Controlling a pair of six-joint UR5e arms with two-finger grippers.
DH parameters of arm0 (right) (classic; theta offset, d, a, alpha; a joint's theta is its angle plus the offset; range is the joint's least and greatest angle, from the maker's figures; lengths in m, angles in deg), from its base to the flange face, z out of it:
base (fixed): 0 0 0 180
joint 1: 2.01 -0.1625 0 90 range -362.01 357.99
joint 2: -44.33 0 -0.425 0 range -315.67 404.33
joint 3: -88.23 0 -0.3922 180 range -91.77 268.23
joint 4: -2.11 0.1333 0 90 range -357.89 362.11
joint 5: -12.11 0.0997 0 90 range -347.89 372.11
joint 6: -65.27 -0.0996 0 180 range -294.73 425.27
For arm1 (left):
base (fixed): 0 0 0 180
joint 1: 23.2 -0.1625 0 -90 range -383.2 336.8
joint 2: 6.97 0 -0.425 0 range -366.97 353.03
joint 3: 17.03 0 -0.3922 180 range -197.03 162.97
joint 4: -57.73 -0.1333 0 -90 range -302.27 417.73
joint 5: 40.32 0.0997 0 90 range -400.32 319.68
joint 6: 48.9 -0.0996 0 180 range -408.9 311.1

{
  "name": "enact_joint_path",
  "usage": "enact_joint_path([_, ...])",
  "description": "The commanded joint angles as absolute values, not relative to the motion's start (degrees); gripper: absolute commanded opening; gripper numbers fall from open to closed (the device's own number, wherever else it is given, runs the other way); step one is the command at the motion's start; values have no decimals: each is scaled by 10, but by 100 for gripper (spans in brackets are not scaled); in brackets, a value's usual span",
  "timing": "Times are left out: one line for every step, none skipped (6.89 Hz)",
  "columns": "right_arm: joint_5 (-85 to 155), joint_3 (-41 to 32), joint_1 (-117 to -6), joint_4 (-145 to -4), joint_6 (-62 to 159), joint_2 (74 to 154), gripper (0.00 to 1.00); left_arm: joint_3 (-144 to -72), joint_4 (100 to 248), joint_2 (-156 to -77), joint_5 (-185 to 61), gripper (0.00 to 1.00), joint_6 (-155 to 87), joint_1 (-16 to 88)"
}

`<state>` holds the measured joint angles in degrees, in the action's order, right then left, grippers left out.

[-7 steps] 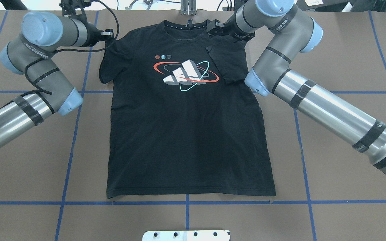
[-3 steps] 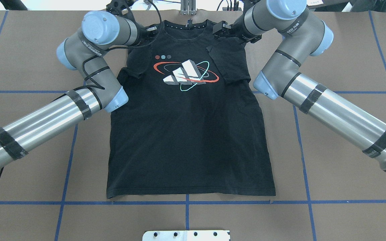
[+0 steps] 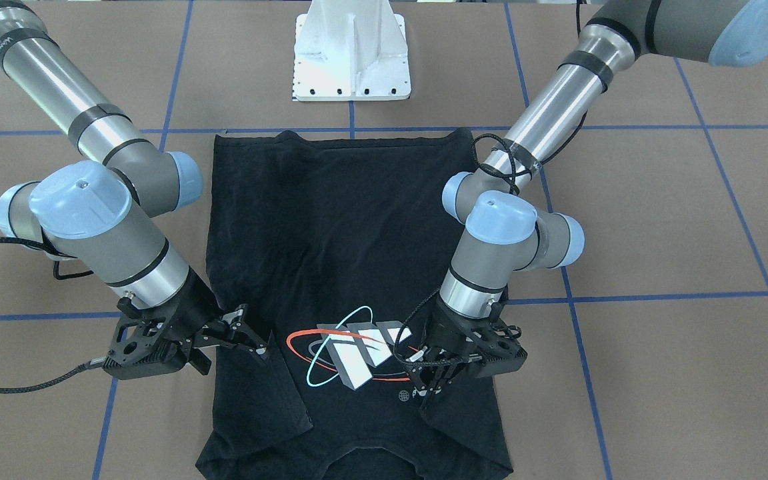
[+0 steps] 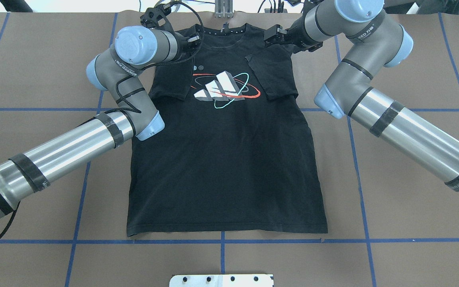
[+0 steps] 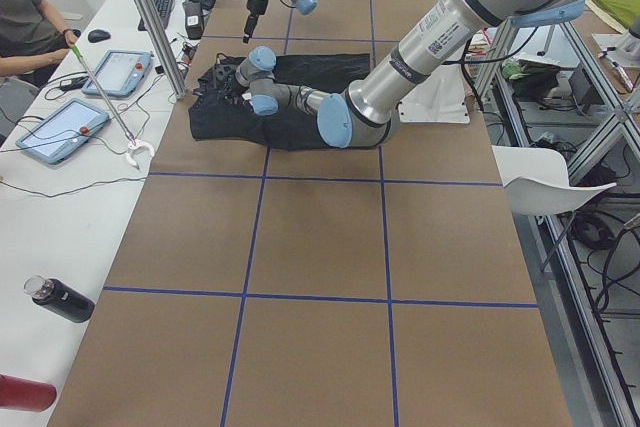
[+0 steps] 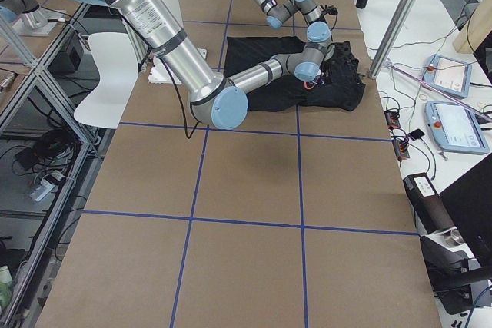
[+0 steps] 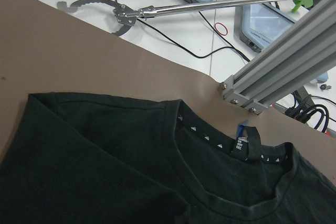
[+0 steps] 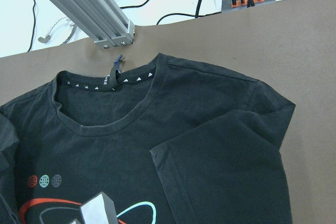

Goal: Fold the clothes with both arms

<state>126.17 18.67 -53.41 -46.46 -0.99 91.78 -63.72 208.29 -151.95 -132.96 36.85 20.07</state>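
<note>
The black T-shirt (image 4: 225,167) lay flat on the brown table (image 4: 412,59), logo (image 4: 221,89) upward, both sleeves folded in toward the logo. On the logo's left-arm side, the left gripper (image 3: 427,395) pinched the folded sleeve with narrowed fingers. On the logo's other side, the right gripper (image 3: 255,331) hung spread wide over its sleeve.

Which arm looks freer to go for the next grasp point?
Probably right: the right gripper has open jaws beside the flat folded sleeve; the left gripper looks shut on the black short-sleeved T-shirt.
</note>
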Motion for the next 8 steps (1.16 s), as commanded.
enact_joint_path([1262,184,-534,-465,-10,921,100,-645,2095,-1515,-1327,100,369,198])
enact_joint_path([1265,184,-535,-465,-13,921,100,-657,2122,-1514,-1329,100,371,202])
enact_joint_path([1289,176,-535,-465,-16,921,100,-717,2123,-1477,-1351,100,369,207])
enact_joint_path([1316,146,-536,-470,-32,935,100,-832,2114,-1409,-1400,100,369,212])
enact_joint_path([1345,97,-536,-473,-61,971,100,-937,2069,-1349,-1445,100,371,213])
enact_joint_path([1365,38,-535,-495,-80,1014,100,-1059,1990,-1284,-1464,100,371,215])
enact_joint_path([1372,-27,-524,-550,-92,1046,100,-1166,1923,-1227,-1486,100,371,215])
enact_joint_path([1394,-67,-508,-607,-93,1058,99,-1208,1910,-1190,-1494,100,381,214])
